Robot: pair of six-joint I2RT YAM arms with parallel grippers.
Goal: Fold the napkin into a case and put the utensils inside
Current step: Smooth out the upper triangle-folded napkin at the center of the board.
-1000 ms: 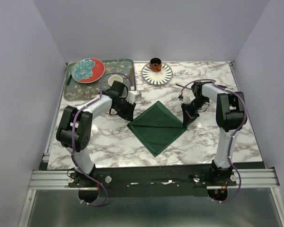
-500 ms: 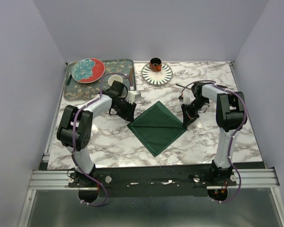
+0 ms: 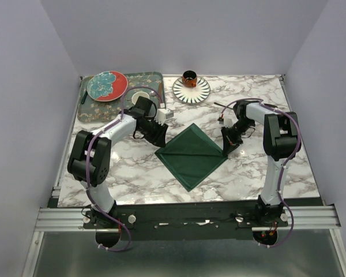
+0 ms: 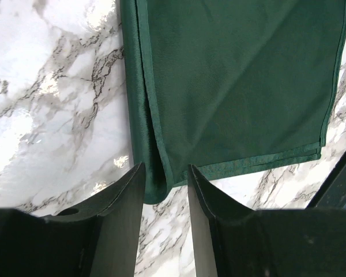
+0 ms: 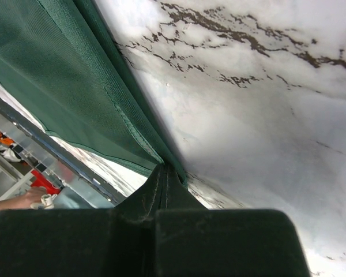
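The dark green napkin (image 3: 191, 154) lies flat on the marble as a folded square turned like a diamond; no narrow case shape shows. My left gripper (image 3: 156, 137) is at its left corner, open. In the left wrist view that layered corner (image 4: 151, 187) sits just ahead of the left gripper (image 4: 166, 173), between the fingertips and free of them. My right gripper (image 3: 228, 144) is shut on the napkin's right corner (image 5: 132, 133), the fingers (image 5: 161, 190) pinching the hem. A thin dark shape (image 3: 218, 105) behind the right arm may be one of the utensils; it is too small to tell.
A patterned tray (image 3: 153, 78) at the back left carries a red and teal plate (image 3: 106, 85) and a white cup (image 3: 140, 96). A striped plate (image 3: 199, 92) with an orange cup (image 3: 189, 77) stands at the back centre. A small white object (image 3: 165, 115) sits by the left wrist.
The left gripper's jaws have opened, letting go of the napkin's left corner, and it has drawn back slightly. The right gripper keeps its hold without moving.
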